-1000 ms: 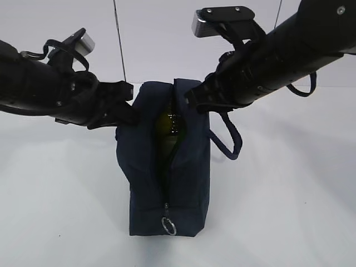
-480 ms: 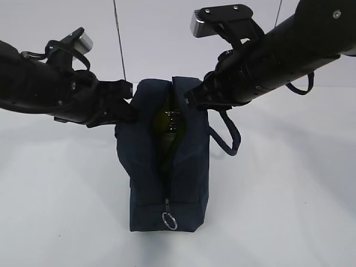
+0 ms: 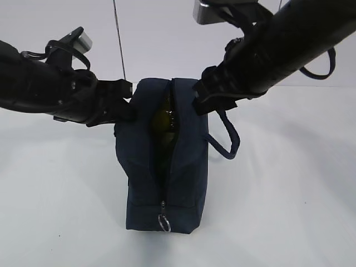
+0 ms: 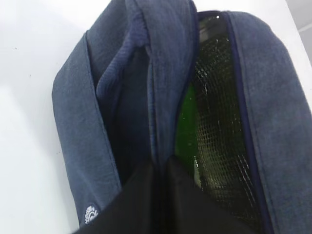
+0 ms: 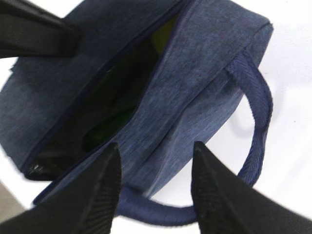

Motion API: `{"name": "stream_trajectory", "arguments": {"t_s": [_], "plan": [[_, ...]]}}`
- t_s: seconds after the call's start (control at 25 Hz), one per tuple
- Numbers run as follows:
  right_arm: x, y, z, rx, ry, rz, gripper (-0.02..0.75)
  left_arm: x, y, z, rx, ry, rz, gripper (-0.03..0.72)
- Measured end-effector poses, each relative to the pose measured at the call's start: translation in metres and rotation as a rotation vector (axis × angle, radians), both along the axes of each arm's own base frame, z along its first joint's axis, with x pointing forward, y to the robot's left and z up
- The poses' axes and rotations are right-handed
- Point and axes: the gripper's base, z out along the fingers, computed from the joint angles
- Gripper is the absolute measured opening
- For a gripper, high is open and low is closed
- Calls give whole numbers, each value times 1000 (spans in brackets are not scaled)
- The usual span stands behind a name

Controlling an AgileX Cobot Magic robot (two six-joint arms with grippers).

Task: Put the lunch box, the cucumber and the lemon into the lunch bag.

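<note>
White worktop [image 3: 289,183] and pale wall behind, seen from the exterior view; stood in the middle, the lunch bag [image 3: 186,161], upright, long axis running away from the camera, zipper slit gaping along the top with the ring pull [image 3: 164,222] hanging at the near end. Glimpsed through the slit, something glossy and dark green, probably the cucumber [image 3: 164,119]; lunch box and lemon not made out with certainty. Clamped onto the bag's left top edge, the left gripper [image 3: 123,105]; hovered over the right top edge, the right gripper [image 3: 203,97], nearer of the two to the loose handle [image 3: 227,139]. From the left wrist view: fingers pinched tight on a fold of navy fabric, mesh lining [image 4: 214,122] and bright green beside it. From the right wrist view: jaws parted, nothing between them but bag wall and handle strap below, handle loop curving just right of the fingers [image 5: 217,195].
</note>
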Motion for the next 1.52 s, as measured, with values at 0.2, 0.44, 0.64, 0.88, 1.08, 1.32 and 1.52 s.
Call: {"name": "stream_trajectory", "arguments": {"t_s": [0.2,0.44,0.64,0.88,1.08,1.32,1.52], "plan": [[-12,0,21,-3,119,31,383,0,0,0,1,-2,3,8],[-28,-2,19,20,242,51,383,0,0,0,2,-4,5,8],[-56,-15,22,146,179,12,383,0,0,0,2,-4,5,8],[-87,-28,-2,206,219,19,383,0,0,0,2,-4,5,8],[-100,-24,-31,315,235,105,383,1,0,-2,5,3,5,8],[-113,-27,-66,406,182,131,383,4,-2,-11,4,33,14,8],[-119,-31,-89,436,150,124,383,4,-2,-12,-2,43,16,8]]}}
